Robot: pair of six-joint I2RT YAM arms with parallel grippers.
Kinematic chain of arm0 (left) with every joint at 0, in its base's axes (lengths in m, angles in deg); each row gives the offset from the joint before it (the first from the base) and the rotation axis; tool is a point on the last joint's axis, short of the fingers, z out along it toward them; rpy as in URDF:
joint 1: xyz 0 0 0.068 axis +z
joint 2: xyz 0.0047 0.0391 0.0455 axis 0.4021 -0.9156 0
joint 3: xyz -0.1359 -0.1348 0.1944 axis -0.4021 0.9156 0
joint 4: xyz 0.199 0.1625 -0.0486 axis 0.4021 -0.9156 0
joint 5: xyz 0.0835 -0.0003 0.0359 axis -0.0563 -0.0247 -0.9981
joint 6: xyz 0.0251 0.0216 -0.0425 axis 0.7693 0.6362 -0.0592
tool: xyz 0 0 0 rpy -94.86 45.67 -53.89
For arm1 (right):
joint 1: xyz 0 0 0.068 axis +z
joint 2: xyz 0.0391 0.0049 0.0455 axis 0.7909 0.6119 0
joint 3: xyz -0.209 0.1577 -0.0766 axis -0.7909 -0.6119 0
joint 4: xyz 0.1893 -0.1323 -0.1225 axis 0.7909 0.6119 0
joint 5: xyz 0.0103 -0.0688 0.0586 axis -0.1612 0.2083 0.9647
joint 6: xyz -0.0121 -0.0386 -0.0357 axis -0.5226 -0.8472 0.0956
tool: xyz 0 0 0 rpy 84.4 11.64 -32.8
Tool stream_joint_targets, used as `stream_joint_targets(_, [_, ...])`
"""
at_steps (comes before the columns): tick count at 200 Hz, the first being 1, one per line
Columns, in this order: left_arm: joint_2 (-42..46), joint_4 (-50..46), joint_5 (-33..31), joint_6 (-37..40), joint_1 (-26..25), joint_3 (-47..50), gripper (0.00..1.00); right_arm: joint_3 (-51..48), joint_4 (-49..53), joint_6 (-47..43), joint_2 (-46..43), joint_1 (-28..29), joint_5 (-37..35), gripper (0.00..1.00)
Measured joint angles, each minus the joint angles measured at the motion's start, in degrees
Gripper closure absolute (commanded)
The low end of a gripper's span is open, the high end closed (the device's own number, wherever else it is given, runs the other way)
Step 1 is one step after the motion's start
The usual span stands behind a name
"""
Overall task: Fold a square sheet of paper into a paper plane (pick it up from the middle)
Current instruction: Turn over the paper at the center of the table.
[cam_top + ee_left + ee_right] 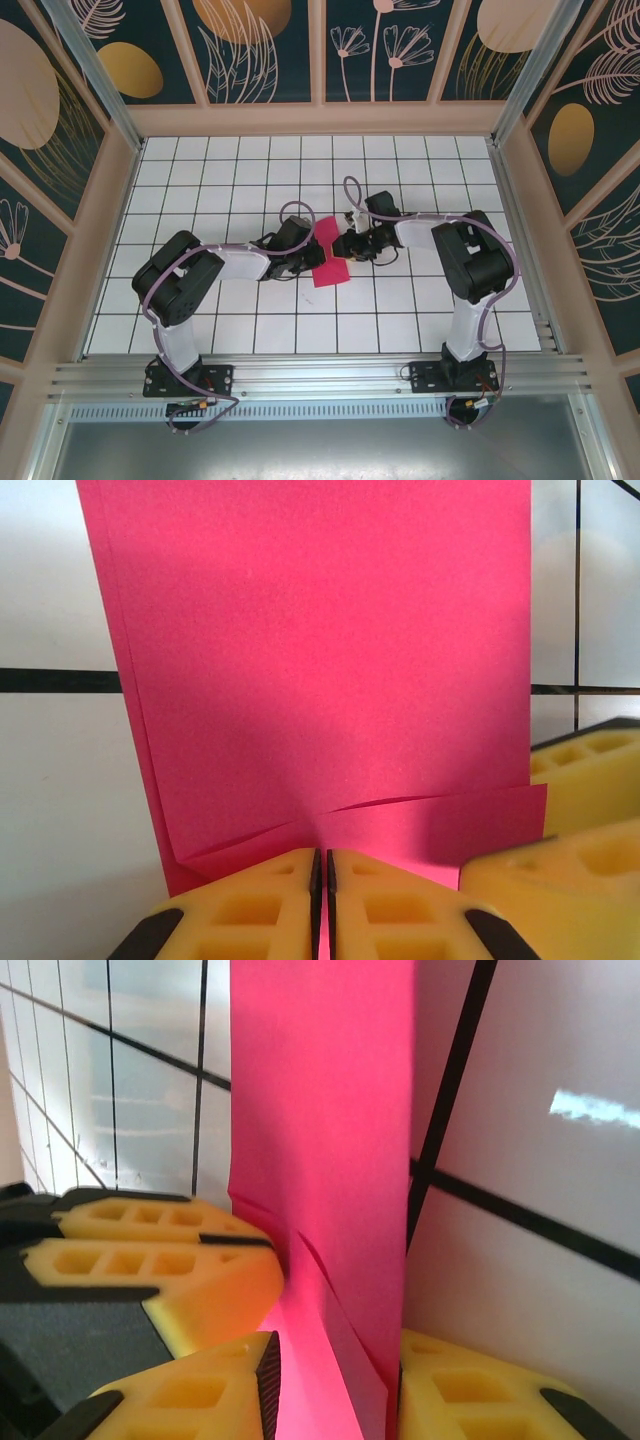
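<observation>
To crease well, I judge my left gripper (322,880) should hold firm while my right gripper (335,1385) closes squarely, so the layers don't slip. My left jaws are slightly open at the near edge of the folded sheet of paper (320,660). My right jaws stand partly open astride it, not pinching. The sheet sits mid-table (200,180), between both grippers.

One square sheet of paper (330,272), magenta-red. Two arms: left arm (180,285), right arm (470,260). Two grippers: left gripper (322,880), right gripper (335,1380). One white gridded table (200,180).
</observation>
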Motion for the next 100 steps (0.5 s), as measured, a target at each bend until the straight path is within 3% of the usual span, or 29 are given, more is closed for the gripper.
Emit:
stream_joint_targets(47, [0.0, 0.2, 0.3, -0.2, 0.0, 0.0, 0.82, -3.1, -0.8, -0.9, -1.7, -0.4, 1.5, 0.95])
stream_joint_targets(77, [4.0, 0.3, -0.2, -1.2, 0.0, 1.6, 0.71, -3.2, 1.1, -1.3, -6.1, -0.7, -0.8, 1.0])
stream_joint_targets(100, [12.6, 0.0, -3.5, -2.0, 0.0, 3.3, 0.62, -2.8, 6.0, -2.5, -13.4, -1.0, -7.8, 1.0])
